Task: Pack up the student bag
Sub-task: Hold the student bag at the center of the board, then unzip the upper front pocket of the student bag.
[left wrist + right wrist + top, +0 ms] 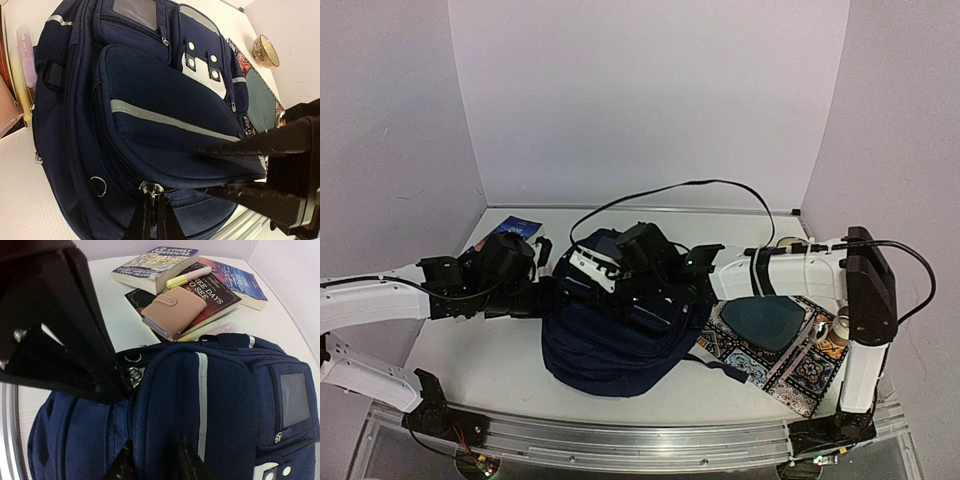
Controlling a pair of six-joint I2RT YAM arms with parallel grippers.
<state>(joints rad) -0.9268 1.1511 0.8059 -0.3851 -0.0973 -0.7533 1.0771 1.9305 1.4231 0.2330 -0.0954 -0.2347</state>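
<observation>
The left tool (545, 285) and right tool (578, 268) are seen meeting over the student bag (620, 350) on the table (470, 350). From the left wrist, the left is narrowed onto the zipper pull (151, 189). From the right wrist, the right is spread astride the front pocket (200, 405).

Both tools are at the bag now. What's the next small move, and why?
Probably draw the left tool along the zip track to start opening the student bag. It looks closed on the zipper pull, and the compartment is zipped shut. The right tool straddles the front pocket, which may steady the bag. The books and wallet lie outside.
</observation>
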